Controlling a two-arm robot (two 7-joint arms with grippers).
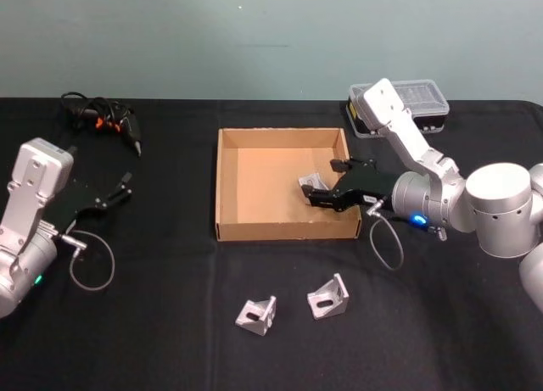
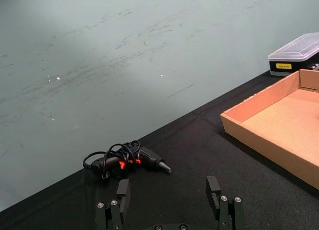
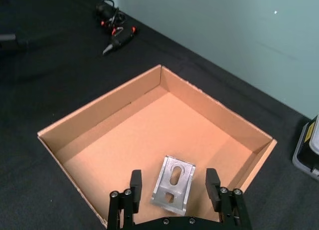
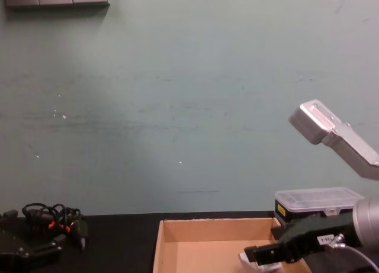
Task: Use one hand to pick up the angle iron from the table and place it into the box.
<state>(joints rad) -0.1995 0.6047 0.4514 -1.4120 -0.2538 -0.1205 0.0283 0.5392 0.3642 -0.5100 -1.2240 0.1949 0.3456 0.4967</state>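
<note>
Head view: box (image 1: 263, 179) in the middle of the table (image 1: 170, 323); right gripper (image 1: 325, 181) in over the right wall of the box, released, fingers spread; angle iron (image 1: 307, 184) inside the box, in its right half, just at the fingertips; two further angle irons (image 1: 256, 315) (image 1: 328, 296) on the table on the near side of the box, apart from each other; left gripper (image 1: 123, 189) parked at the left, well apart from the box; black case with clear lid (image 1: 403, 103) at the far right, behind the right arm; corded tool (image 1: 106, 120) at the far left.

Left wrist view: fingers (image 2: 123, 192) of the left gripper wide apart, nothing between them but bare table; corded tool (image 2: 129, 160) beyond, close to the wall; one wall of the box (image 2: 259, 140) and the case (image 2: 294, 53) farther off.

Right wrist view: right gripper (image 3: 174, 177) above the cardboard floor; angle iron (image 3: 172, 190) between the fingers (image 3: 135, 182), a gap on each side, touched by neither; slotted face of the iron turned up; contact with the floor not clear.

Chest view: right gripper (image 4: 263, 253) low inside the box (image 4: 213, 230), entering from the right; pale edge of the angle iron (image 4: 244, 258) just beside its tip; case (image 4: 317, 202) behind.
</note>
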